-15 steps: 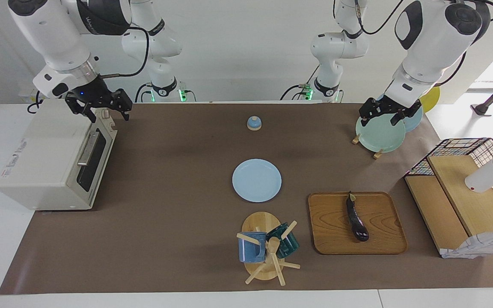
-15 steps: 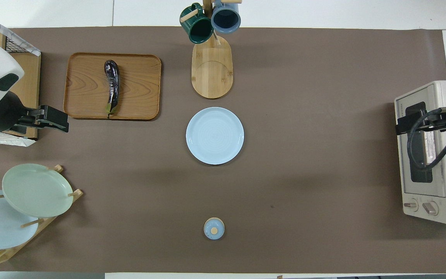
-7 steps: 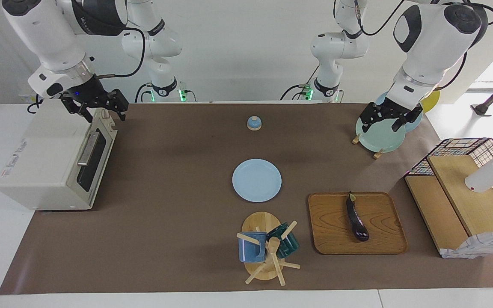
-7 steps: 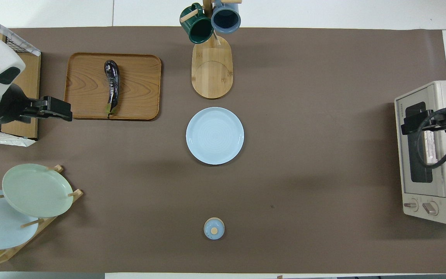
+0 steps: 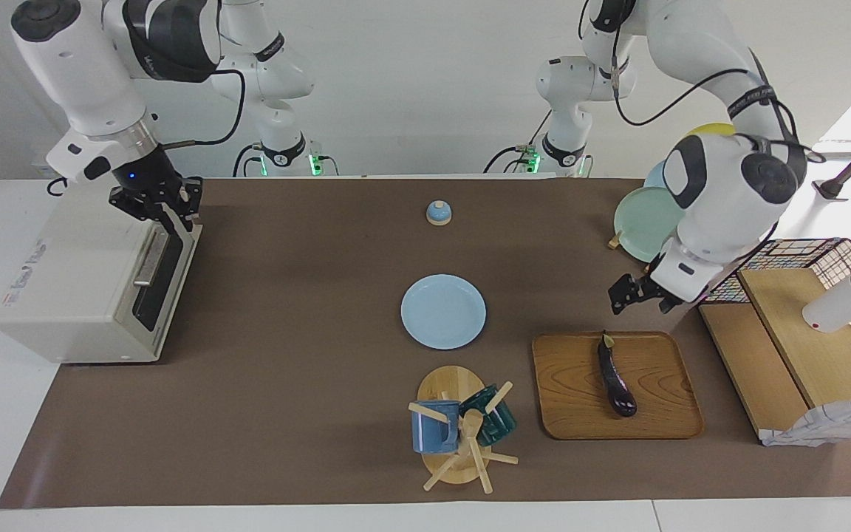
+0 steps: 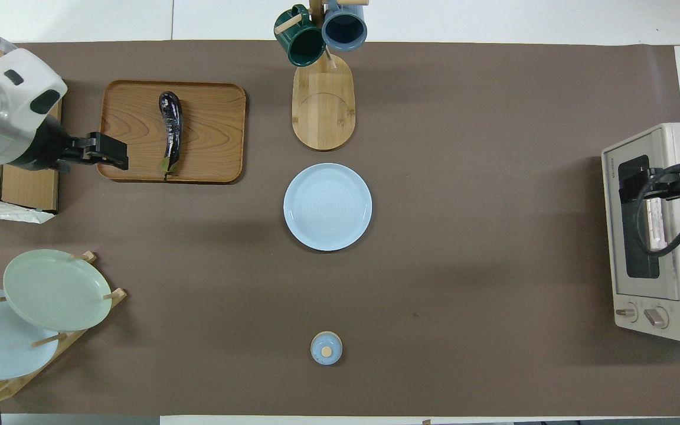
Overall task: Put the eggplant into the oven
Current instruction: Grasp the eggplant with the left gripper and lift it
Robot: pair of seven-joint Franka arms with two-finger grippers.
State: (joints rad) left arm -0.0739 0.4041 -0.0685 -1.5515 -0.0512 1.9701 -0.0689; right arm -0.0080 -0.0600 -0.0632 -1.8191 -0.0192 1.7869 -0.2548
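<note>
The eggplant (image 5: 616,374) lies on the wooden tray (image 5: 662,414), and the tray is the reference for all places here. Its long axis runs from the tray's edge nearer to the robots, where the green stem cap is, toward the tray's farther edge, with a slight curve.

The left gripper (image 5: 638,294) hangs in the air near the tray's nearer corner at the left arm's end of the tabletop (image 5: 307,310). It holds nothing, and it is fully open. In my judgement this arm is the nearer one, so the pick is its work; the gripper must travel inward over the tray and close across the thin body, not along it.

The oven (image 5: 93,273) stands well apart from the tray, at the right arm's end. The right gripper (image 5: 167,208) is at the top edge of its door; it is partly open there and still closing.

The overhead view puts the left gripper (image 6: 104,150) over the tray's edge. The facing view shows it is raised, so it touches nothing. Whether the oven door is a little open, neither view shows clearly.
</note>
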